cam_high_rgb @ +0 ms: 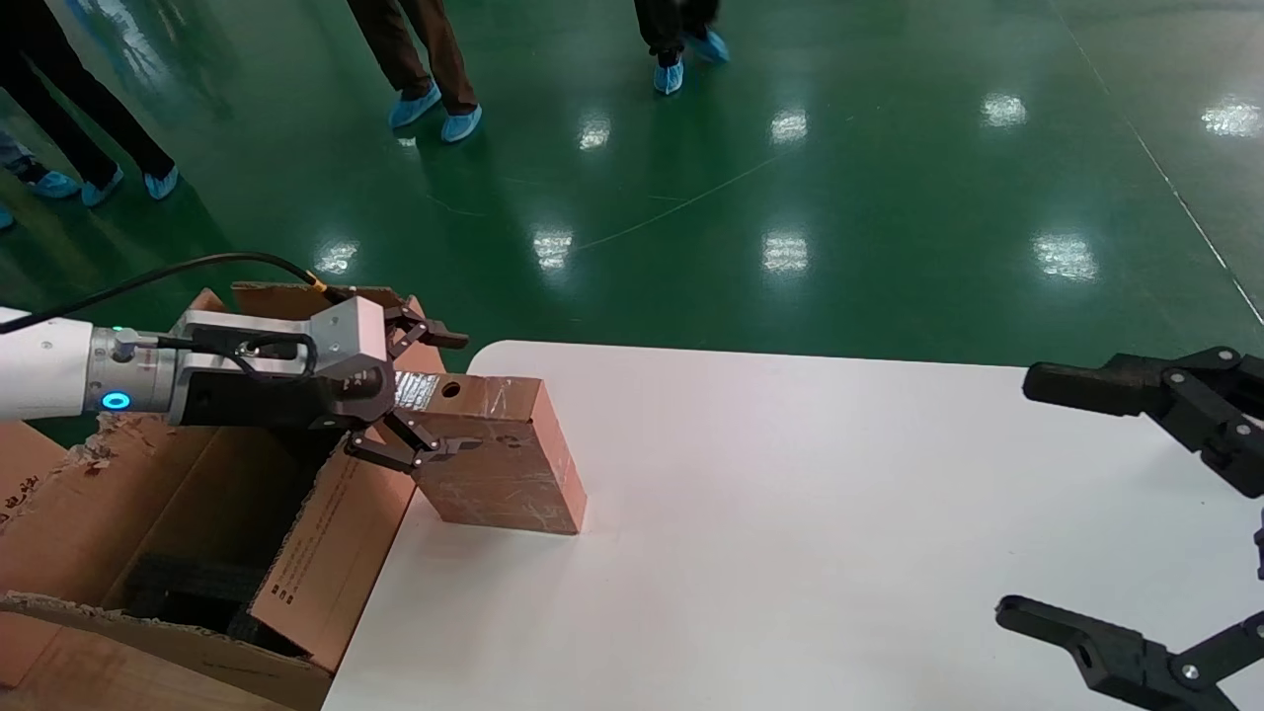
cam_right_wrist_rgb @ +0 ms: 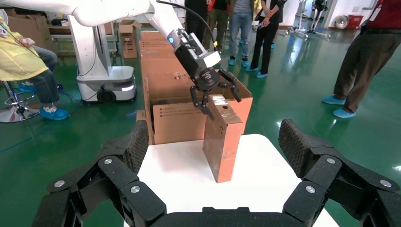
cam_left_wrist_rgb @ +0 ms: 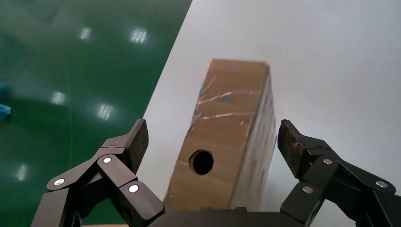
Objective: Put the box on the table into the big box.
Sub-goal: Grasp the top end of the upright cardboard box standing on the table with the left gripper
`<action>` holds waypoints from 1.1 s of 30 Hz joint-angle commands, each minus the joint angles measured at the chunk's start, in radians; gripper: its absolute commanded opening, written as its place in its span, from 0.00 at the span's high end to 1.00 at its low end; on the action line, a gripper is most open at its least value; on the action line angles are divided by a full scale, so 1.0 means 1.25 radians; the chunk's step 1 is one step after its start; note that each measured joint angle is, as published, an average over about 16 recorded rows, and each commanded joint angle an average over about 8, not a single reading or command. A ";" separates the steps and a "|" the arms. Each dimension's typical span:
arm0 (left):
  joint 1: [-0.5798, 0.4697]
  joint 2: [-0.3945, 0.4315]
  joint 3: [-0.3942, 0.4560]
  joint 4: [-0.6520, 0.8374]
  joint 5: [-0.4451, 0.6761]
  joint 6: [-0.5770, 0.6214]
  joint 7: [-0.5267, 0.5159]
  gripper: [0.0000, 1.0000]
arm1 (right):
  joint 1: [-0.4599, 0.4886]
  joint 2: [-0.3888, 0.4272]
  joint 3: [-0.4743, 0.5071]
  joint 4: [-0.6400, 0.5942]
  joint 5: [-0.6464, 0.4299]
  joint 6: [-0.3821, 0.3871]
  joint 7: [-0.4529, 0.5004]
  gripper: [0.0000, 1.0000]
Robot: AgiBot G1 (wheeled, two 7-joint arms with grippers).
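The big box (cam_high_rgb: pixel 148 553) sits at the table's left edge, flaps ragged. Over it the left gripper (cam_high_rgb: pixel 420 395) reaches in, fingers spread wide either side of the box (cam_high_rgb: pixel 504 464) — not touching — which stands on edge on the table (cam_high_rgb: pixel 790 543) near its left corner. Right gripper (cam_high_rgb: pixel 1116 504) hovers far right, wide open

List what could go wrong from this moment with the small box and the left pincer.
1. The box stands upright on a narrow edge on the table, and the left pincer straddles its top end with the fingers open and apart from it; closing unevenly could tip it over.
2. The big box has ragged flaps right beside it; the carried box might snag on them.
The right pincer waits open over the table's far side.
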 commanded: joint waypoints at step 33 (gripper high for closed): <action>-0.133 0.095 0.061 0.299 0.115 -0.018 0.205 1.00 | 0.000 0.001 -0.002 0.000 0.001 0.001 -0.001 1.00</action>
